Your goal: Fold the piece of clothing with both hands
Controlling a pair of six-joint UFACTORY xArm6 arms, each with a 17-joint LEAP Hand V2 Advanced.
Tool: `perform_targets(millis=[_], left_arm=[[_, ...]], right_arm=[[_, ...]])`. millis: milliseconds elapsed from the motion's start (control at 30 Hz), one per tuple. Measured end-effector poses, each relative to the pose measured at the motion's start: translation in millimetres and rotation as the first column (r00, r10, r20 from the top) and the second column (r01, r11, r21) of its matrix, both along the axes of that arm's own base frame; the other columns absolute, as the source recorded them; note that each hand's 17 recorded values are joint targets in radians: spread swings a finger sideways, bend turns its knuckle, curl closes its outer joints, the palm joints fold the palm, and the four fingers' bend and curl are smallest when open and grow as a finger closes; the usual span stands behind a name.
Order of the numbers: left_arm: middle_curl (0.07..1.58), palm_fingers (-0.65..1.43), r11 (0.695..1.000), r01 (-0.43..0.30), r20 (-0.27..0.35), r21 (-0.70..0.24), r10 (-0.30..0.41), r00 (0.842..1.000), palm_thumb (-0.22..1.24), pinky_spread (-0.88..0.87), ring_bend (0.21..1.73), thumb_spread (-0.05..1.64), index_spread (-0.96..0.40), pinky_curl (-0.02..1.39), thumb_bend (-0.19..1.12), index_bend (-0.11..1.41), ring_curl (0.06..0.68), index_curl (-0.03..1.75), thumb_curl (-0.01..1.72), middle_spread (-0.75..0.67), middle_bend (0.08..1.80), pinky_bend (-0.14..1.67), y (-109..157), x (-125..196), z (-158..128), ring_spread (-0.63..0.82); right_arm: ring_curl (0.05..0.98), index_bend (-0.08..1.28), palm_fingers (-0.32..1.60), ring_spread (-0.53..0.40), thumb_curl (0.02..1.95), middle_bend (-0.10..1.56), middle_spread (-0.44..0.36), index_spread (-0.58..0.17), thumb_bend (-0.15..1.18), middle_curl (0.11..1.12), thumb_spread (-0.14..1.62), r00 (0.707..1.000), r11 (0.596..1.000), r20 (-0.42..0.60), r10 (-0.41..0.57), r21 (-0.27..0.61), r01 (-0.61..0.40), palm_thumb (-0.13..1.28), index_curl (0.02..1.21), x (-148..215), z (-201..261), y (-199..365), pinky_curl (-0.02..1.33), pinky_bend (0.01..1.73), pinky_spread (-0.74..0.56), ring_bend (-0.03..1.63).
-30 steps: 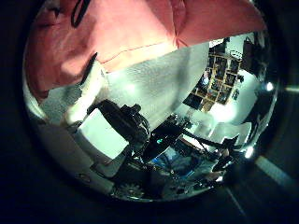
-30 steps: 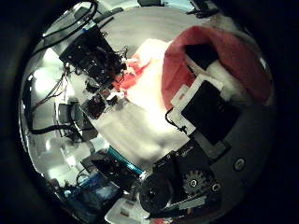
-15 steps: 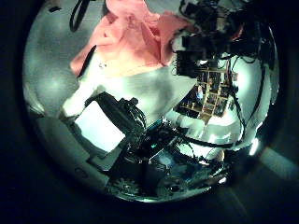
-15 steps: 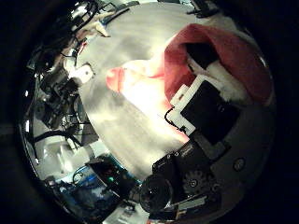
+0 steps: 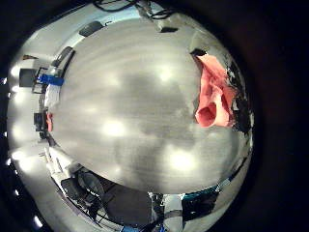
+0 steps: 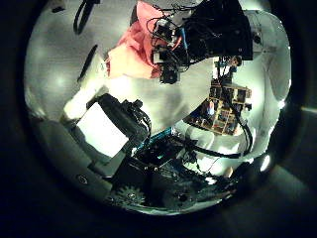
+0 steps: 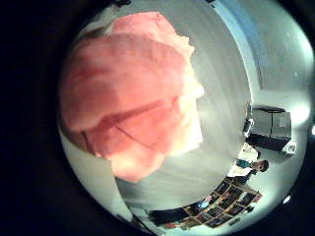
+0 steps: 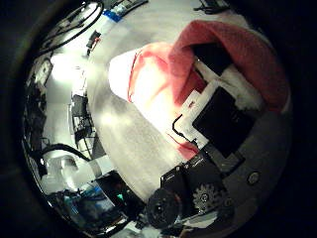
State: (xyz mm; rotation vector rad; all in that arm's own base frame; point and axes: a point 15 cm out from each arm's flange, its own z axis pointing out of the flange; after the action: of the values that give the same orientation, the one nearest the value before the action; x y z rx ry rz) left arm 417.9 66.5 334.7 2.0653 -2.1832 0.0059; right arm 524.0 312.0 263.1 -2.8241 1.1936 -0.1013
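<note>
The piece of clothing (image 5: pixel 210 92) lies bunched on the table (image 5: pixel 116 126), well away from my left hand. In the left thumb side view the clothing (image 6: pixel 132 52) is small, and the right hand (image 6: pixel 203 38) hangs over its edge. My left hand (image 6: pixel 109 127) shows relaxed fingers with nothing in them. The clothing (image 7: pixel 138 93) fills much of the right little finger side view, so it is close to that palm. In the right thumb side view the clothing (image 8: pixel 154 79) wraps over the right hand's fingers (image 8: pixel 223 104), which are curled into a fold of it.
The tabletop (image 8: pixel 139 149) stretches wide around the cloth. Small items and a box (image 5: pixel 50 80) sit past the table's far edge. Shelving (image 6: pixel 223 104) stands in the room beyond the table.
My left hand has let go of the clothing and drawn back, so the cloth shrinks in its view. The right hand has kept its hold, and the cloth now lies doubled closer to it.
</note>
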Motion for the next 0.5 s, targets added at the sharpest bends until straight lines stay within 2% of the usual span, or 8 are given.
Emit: perform_targets(millis=[33, 67, 133, 300, 500], left_arm=[[0.44, 0.38, 1.0, -0.002, -0.001, 0.0, 0.002, 1.0, 0.75, 0.17, 0.6, 1.2, -0.15, 0.33, -0.01, 0.26, 0.197, 0.64, 0.41, 0.0, 0.2, 0.19, 0, -2, 0, 0.06], [0.44, 0.38, 1.0, -0.005, -0.002, 0.0, 0.005, 1.0, 0.75, 0.17, 0.6, 1.2, -0.15, 0.33, -0.01, 0.25, 0.198, 0.65, 0.41, 0.0, 0.2, 0.19, 1, -3, -1, 0.06], [0.45, 0.38, 1.0, -0.006, -0.009, -0.002, 0.006, 1.0, 0.75, 0.17, 0.6, 1.2, -0.15, 0.33, -0.01, 0.25, 0.198, 0.65, 0.42, 0.0, 0.2, 0.2, 1, -8, -3, 0.06], [0.45, 0.38, 1.0, -0.01, -0.018, -0.006, 0.01, 1.0, 0.75, 0.17, 0.61, 1.21, -0.15, 0.33, -0.01, 0.25, 0.199, 0.66, 0.42, 0.0, 0.19, 0.2, 1, -16, -7, 0.07], [0.46, 0.38, 1.0, -0.009, -0.009, -0.004, 0.009, 1.0, 0.75, 0.17, 0.61, 1.21, -0.15, 0.33, -0.01, 0.24, 0.2, 0.67, 0.43, 0.0, 0.19, 0.2, -3, -22, -1, 0.07]], right_arm=[[0.825, 0.36, 0.26, -0.295, 0.81, 0.86, -0.22, -0.344, -0.02, 0.81, 1.17, 1.0, 1.0, 0.007, 0.004, 0.017, -0.004, 0.82, 0.82, 0, 8, 1, 1.08, 1.12, -0.38, 1.32], [0.808, 0.3, 0.21, -0.299, 0.79, 0.79, -0.226, -0.361, -0.02, 0.78, 1.18, 1.0, 0.999, 0.017, 0.005, 0.038, -0.006, 0.82, 0.77, 1, 18, 0, 1.05, 1.11, -0.39, 1.31], [0.739, 0.25, -0.04, -0.278, 0.77, 0.65, -0.219, -0.405, -0.01, 0.7, 1.18, 0.999, 0.995, 0.052, 0.012, 0.099, -0.017, 0.83, 0.67, 4, 43, 2, 1.01, 0.98, -0.32, 1.16], [0.594, 0.19, -0.06, -0.127, 0.73, 0.42, -0.191, -0.454, -0.02, 0.55, 1.14, 0.99, 0.973, 0.139, -0.025, 0.232, -0.008, 0.85, 0.54, 7, 119, -23, 0.92, 0.85, -0.08, 0.9], [0.506, 0.17, 0.02, -0.03, 0.7, 0.36, -0.178, -0.448, -0.01, 0.48, 1.11, 0.972, 0.957, 0.199, -0.127, 0.281, 0.067, 0.88, 0.45, 1, 191, -87, 0.82, 0.73, 0.16, 0.81]])
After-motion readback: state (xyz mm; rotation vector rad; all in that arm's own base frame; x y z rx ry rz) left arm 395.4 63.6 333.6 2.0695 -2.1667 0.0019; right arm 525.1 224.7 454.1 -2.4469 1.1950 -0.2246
